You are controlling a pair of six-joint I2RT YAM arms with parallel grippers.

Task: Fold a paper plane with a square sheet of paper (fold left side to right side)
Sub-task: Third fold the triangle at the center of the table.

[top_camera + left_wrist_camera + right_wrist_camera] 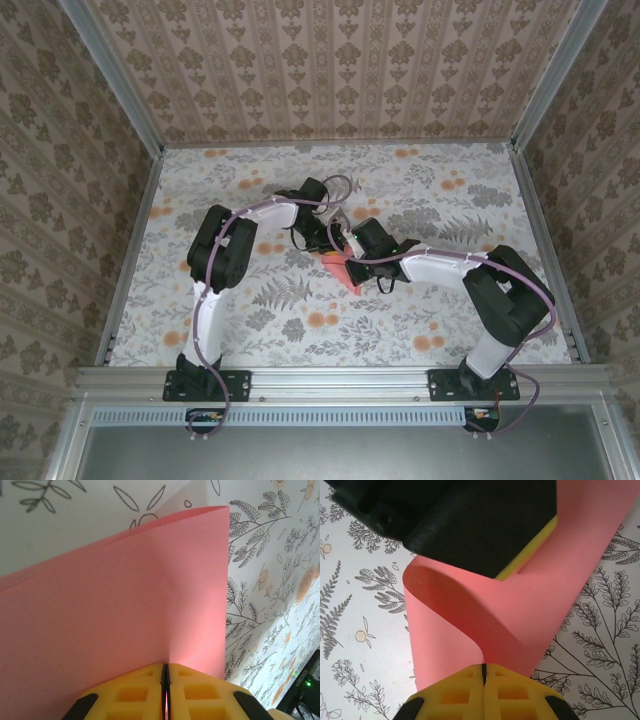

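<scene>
Paper (520,610): plain salmon-pink sheet, unmarked, smooth, bent into a loose rounded curl, at mid-desk (250,310) between the two arms. Pinched at one edge by closed left fingers (150,677), at another edge by closed right fingers (465,679).

L pincer (165,672) clamped, R pincer (483,674) clamped

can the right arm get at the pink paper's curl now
Probably not: the right arm has its jaws shut on the thin salmon-pink paper sheet, and the left arm crowds the curl.
</scene>
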